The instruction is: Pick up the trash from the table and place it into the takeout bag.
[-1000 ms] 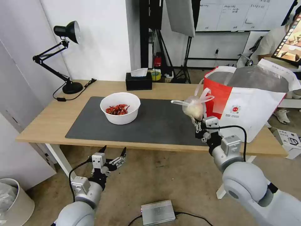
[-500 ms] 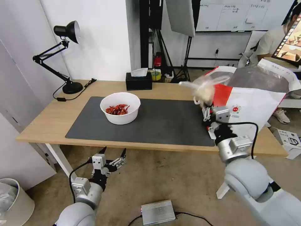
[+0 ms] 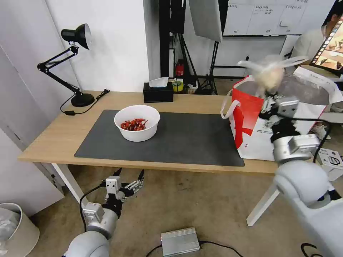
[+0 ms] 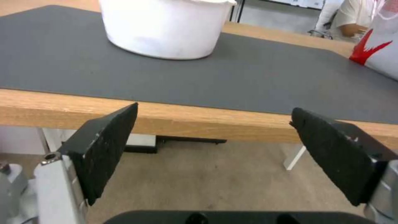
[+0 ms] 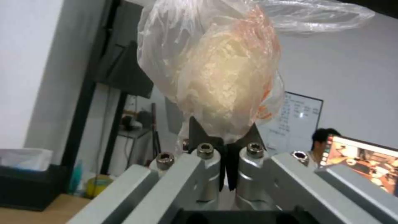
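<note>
Head view: the right gripper (image 3: 268, 93) holds the clear bag with a pale bun (image 3: 268, 74) raised above the open takeout bag (image 3: 257, 134) at the table's (image 3: 53, 137) right end; the carrying step looks nearly done, and letting go over the opening seems next. Left wrist view: the left gripper (image 4: 213, 146), jaws spread wide and empty, waits below the table edge. Right wrist view: the jaws pinch the bun bag's bottom.

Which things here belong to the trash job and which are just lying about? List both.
Job: bun bag held by the right tool over the takeout bag; bowl of chilli scraps on the table; left tool, open, below the table edge.

Lying about: lamp, tissue box, mat, grey box on the floor.
</note>
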You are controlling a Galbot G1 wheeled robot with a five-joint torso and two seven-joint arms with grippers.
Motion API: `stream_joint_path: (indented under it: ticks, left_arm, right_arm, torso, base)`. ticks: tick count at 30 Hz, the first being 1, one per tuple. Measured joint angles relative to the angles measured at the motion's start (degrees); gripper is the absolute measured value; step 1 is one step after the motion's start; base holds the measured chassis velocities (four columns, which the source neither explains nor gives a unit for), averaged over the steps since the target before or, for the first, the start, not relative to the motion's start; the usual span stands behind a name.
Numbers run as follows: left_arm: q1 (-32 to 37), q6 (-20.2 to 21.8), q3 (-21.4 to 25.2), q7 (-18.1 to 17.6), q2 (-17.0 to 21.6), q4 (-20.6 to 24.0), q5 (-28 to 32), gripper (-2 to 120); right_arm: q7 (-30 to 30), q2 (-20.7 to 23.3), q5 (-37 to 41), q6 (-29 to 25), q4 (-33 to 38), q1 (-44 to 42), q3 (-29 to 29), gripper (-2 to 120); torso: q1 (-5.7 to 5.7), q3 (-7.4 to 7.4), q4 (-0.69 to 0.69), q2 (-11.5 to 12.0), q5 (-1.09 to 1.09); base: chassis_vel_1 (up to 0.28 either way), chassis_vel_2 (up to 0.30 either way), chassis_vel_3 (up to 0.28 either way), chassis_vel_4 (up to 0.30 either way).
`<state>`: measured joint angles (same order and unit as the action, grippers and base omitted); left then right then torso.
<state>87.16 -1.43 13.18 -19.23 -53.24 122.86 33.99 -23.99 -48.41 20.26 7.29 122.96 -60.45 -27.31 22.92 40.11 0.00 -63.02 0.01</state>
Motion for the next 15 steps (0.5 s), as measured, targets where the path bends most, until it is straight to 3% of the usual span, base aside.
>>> stream_joint_path:
  ticks: [4,15]
  left_arm:
    - [0.07,-0.02,-0.06,0.02,-0.08,0.00,-0.08,100]
    - [1.32,-0.57,0.58,0.10,-0.52,0.55,-0.79,100]
  right_arm:
    - [0.03,0.61,1.50,0.33,-1.78,0.77,-1.33,0]
    - [-3.64,2.39,16.01,5.99,-6.17,6.72,-0.63,0]
  torso:
    - [0.00,0.00,0.00,0.00,0.00]
    - [0.00,0.00,0.00,0.00,0.00]
  base:
    - [0.000,0.000,0.000,0.000]
    - [0.000,0.000,0.000,0.000]
